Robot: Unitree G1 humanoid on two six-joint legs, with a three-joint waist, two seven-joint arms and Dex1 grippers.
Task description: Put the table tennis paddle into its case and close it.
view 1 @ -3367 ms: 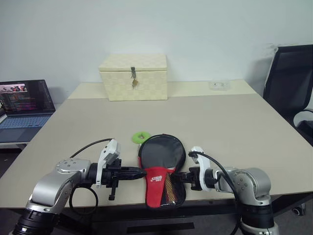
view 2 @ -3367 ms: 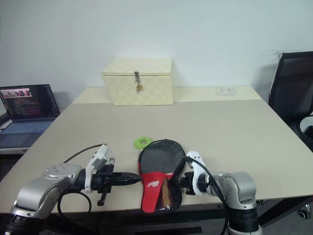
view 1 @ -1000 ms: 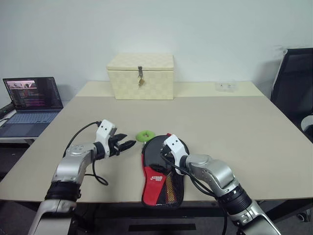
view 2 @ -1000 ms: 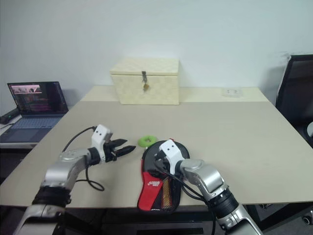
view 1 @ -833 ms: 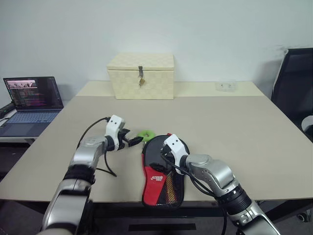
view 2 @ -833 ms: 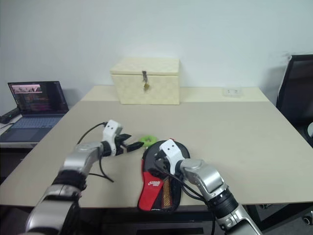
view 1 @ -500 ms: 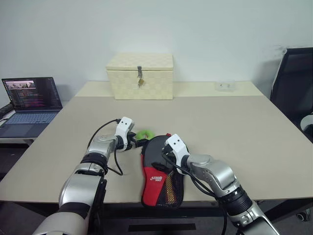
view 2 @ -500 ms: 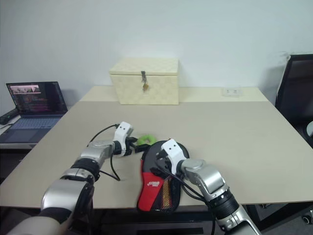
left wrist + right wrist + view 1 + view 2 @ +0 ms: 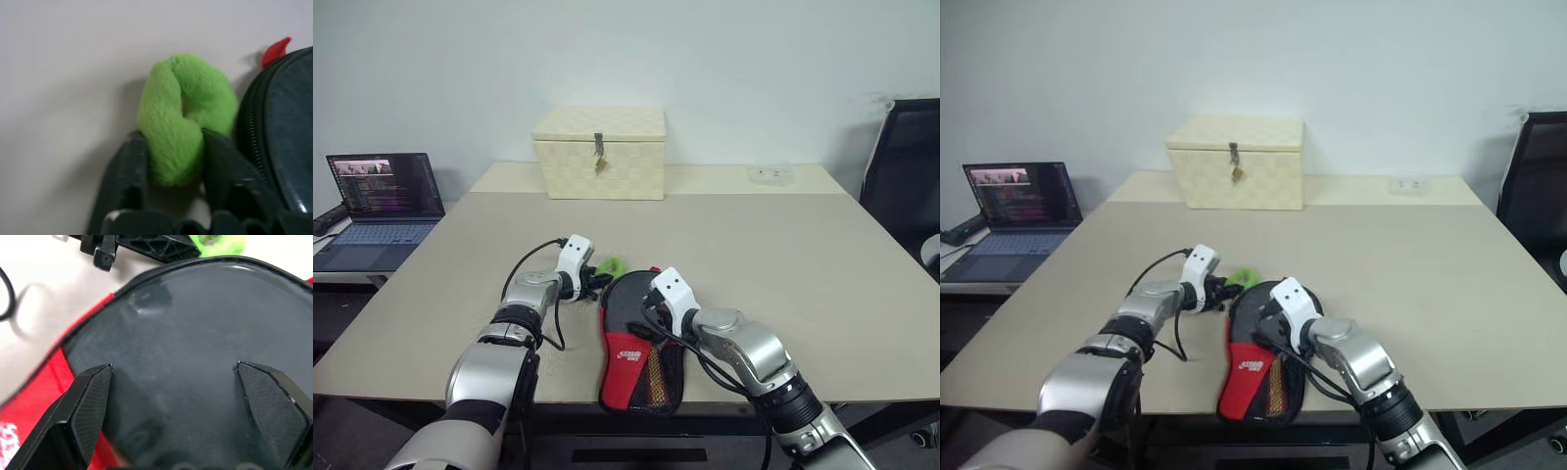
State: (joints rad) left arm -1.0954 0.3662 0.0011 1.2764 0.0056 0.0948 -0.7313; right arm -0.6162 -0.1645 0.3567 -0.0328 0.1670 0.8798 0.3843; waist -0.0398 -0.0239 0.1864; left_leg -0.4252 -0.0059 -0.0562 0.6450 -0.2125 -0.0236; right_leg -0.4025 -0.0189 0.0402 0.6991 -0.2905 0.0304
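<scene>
The case (image 9: 641,338), a black pouch with a red lower part, lies flat near the table's front edge. Its green fuzzy zipper charm (image 9: 183,112) sits at the case's far left rim, and my left gripper (image 9: 173,139) is shut on it, squeezing the fluff between both fingers. In the left eye view that gripper (image 9: 599,282) is just left of the case top. My right gripper (image 9: 173,368) stands open over the case's black upper face (image 9: 186,323), one finger to each side. The table tennis paddle is hidden.
A cream latched box (image 9: 599,152) stands at the back of the table (image 9: 783,255). An open laptop (image 9: 382,196) sits on a side desk at the left. A black chair (image 9: 906,166) is at the right, and a small white item (image 9: 771,173) lies at the far edge.
My left gripper has moved right to the green charm and closed on it. The right gripper has stayed open over the case.
</scene>
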